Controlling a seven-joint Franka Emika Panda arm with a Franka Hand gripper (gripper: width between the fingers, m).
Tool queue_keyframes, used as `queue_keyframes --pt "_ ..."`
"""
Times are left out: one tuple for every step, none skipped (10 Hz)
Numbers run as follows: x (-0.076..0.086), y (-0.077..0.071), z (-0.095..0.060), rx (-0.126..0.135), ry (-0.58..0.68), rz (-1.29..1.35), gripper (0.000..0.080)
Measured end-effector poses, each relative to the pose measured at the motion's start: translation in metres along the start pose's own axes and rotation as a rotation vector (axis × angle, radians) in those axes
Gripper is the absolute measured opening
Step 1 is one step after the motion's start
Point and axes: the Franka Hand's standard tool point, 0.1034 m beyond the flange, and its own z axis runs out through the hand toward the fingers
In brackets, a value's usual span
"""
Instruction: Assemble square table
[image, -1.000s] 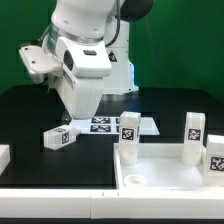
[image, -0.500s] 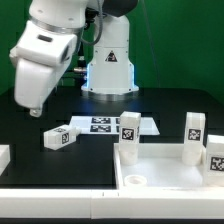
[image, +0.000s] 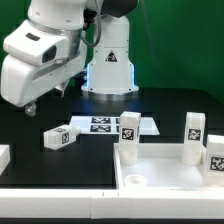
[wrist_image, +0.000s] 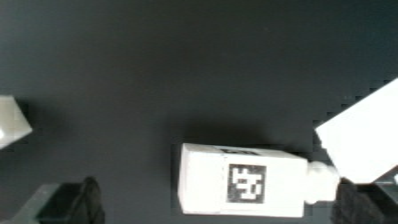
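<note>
Three legs (image: 193, 136) stand upright in the square tabletop (image: 170, 174) at the exterior view's right; a fourth leg (image: 60, 137) lies on the black desk (image: 30, 130). Tags show patterns only, no readable writing. Jaws (image: 30, 104): spread open.

Square top (image: 165, 168): smooth white plastic with a slight sheen on its raised rim. Loose leg (image: 59, 137) beside the marker board (image: 110, 125): the same matt white plastic, bearing a printed black-and-white tag. Surface (image: 30, 120): black, matt, finely textured. Arm housing (image: 40, 60): glossy white plastic.
</note>
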Motion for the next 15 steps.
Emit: queue_keyframes --pt "0.002 0.006 -0.003 -0.003 0.006 0.18 0.0649" --pt "0.006 0.005 -0.003 -0.011 0.013 0.36 0.0649" --pt "0.013 0.003 -0.001 -0.003 0.03 0.512 0.0649" --pt "0.015 0.004 0.0 0.023 0.043 0.596 0.0649" --pt "0.017 0.003 0.0 0.023 0.043 0.651 0.0649" --pt "0.018 0.003 0.0 0.025 0.043 0.703 0.0649" --pt "0.019 0.002 0.0 0.028 0.044 0.748 0.0649" --pt "0.021 0.002 -0.001 0.036 0.049 0.817 0.0649" --pt "0.023 0.001 -0.003 0.095 0.057 0.886 0.0649" --pt "0.027 0.006 -0.006 0.164 0.079 0.972 0.0649" --pt "0.032 0.009 -0.009 0.242 0.099 1.075 0.0649" --pt "0.032 0.009 -0.011 0.324 0.101 1.132 0.0649" --pt "0.028 0.015 -0.012 0.336 0.096 1.142 0.0649" --pt "0.03 0.015 -0.011 0.329 0.098 1.138 0.0649" --pt "0.031 0.014 -0.011 0.33 0.098 1.138 0.0649"
